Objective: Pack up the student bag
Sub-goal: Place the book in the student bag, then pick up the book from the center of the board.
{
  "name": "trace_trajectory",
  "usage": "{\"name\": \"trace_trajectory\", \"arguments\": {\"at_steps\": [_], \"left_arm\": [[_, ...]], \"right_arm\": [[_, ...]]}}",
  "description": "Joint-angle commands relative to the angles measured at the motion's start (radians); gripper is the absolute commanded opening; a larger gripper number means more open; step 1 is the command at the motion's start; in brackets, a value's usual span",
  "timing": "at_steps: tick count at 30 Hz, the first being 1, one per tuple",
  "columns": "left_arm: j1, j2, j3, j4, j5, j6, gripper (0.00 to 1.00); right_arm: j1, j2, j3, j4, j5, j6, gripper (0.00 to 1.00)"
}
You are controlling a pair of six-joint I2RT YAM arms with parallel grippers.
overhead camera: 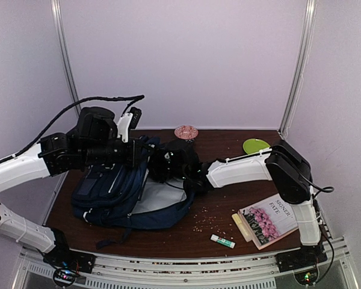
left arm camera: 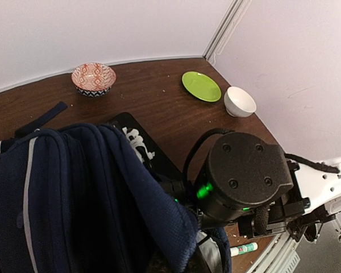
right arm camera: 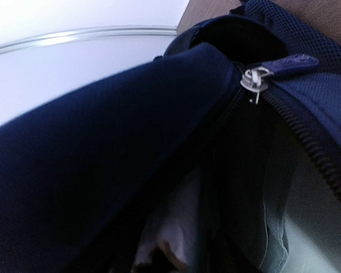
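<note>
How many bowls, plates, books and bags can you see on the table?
Bowls: 2 (patterned bowl, white bowl)
Plates: 1 (green plate)
Books: 1 (flower book)
Bags: 1 (student bag)
Total: 5

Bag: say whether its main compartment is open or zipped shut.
Open. From above, the bag shows its pale lining in a wide gap; the right wrist view has the zipper teeth parted below the slider.
</note>
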Motion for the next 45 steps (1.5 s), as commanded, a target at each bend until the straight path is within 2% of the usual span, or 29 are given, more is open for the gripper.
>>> {"name": "trace_trajectory", "arguments": {"at_steps": [1,3,7,17,23,26,33,36,40,45], "left_arm": [[-0.022,-0.09,0.02,0.196,-0.072,0.046,0.0],[-0.014,-0.105,0.017,0.151,-0.129,0.047,0.0],[0.006,-0.147,-0.02,0.106,-0.223,0.044,0.0],[0.065,-0.182,-0.059,0.087,-0.244,0.028,0.0],[0.067,-0.184,-0.086,0.112,-0.205,0.032,0.0],[0.067,-0.186,-0.093,0.129,-0.18,0.042,0.0],[0.067,-0.209,-0.11,0.153,-0.135,0.095,0.0],[0.067,-0.231,-0.125,0.156,-0.132,0.107,0.0],[0.067,-0.273,-0.154,0.112,-0.215,0.112,0.0],[0.072,-0.316,-0.183,-0.04,-0.381,0.117,0.0]], "right_arm": [[0.01,-0.037,0.003,-0.013,-0.09,-0.055,0.5],[0.001,-0.084,-0.048,-0.019,-0.09,-0.077,0.57],[-0.022,-0.17,-0.163,0.006,-0.103,-0.102,0.64],[-0.058,-0.306,-0.223,-0.114,-0.167,-0.264,0.77],[-0.072,-0.403,-0.178,-0.399,-0.086,-0.497,0.77],[-0.067,-0.437,-0.181,-0.482,-0.048,-0.584,0.74],[-0.033,-0.385,-0.197,-0.466,-0.166,-0.58,0.57],[-0.019,-0.341,-0.194,-0.423,-0.194,-0.554,0.54],[-0.028,-0.362,-0.22,-0.358,-0.175,-0.554,0.56],[-0.086,-0.605,-0.301,-0.495,0.034,-0.712,0.66]]}}
